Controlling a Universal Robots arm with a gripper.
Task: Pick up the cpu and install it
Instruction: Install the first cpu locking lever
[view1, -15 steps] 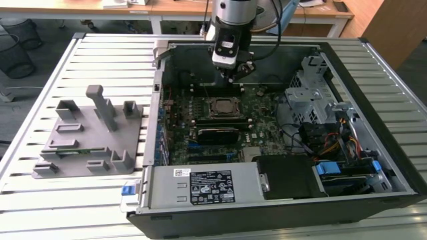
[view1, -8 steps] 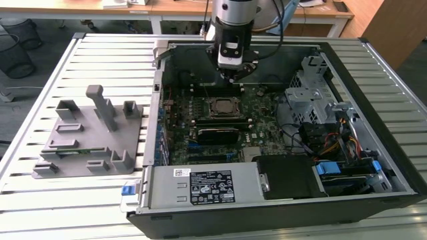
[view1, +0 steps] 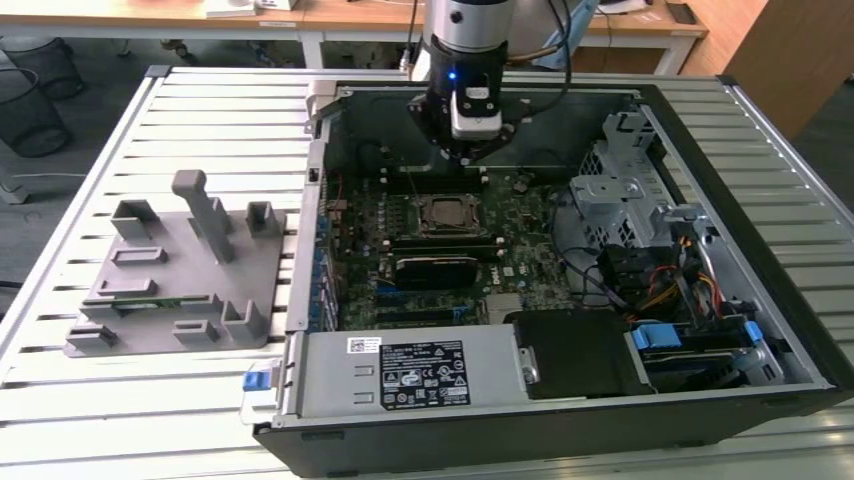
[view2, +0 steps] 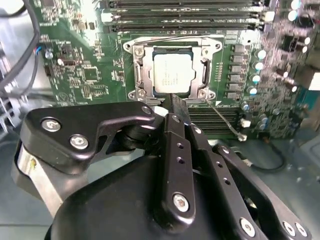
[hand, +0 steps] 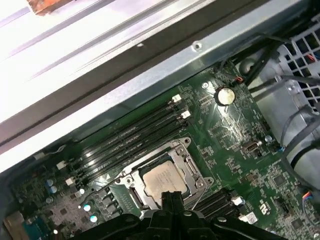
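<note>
Plainly, the gripper (view1: 462, 156) has its two black fingers (view2: 174, 107) pressed together with nothing between them, and in both wrist views the tips meet in a thin seam (hand: 169, 196). It holds nothing and hangs above the board without touching it. The cpu (view1: 443, 213), a small square with a pale silvery top, lies flat inside the silver socket frame (view2: 137, 75) on the green motherboard (view1: 523, 232). In the exterior view it sits at about 6 o'clock from the fingertips and close under them. Both wrist views show it too (view2: 172, 74) (hand: 161, 181), level in its seat and just beyond the closed fingertips. The arm comes in from 12 o'clock of the exterior view and stands nearly upright, its silver wrist pointing straight down into the open computer case (view1: 400, 445) near the case's far wall. Dark memory slots (hand: 130, 134) run alongside the socket, between it and that wall, and a round coin battery (hand: 224, 95) sits farther along the board. Outside the case, at 9 o'clock from the socket, a grey plastic holder (view1: 174, 285) with upright posts rests on the slatted metal table (view1: 200, 110). At 3 o'clock stands a metal drive cage (view1: 621, 190) with bundled cables.
</note>
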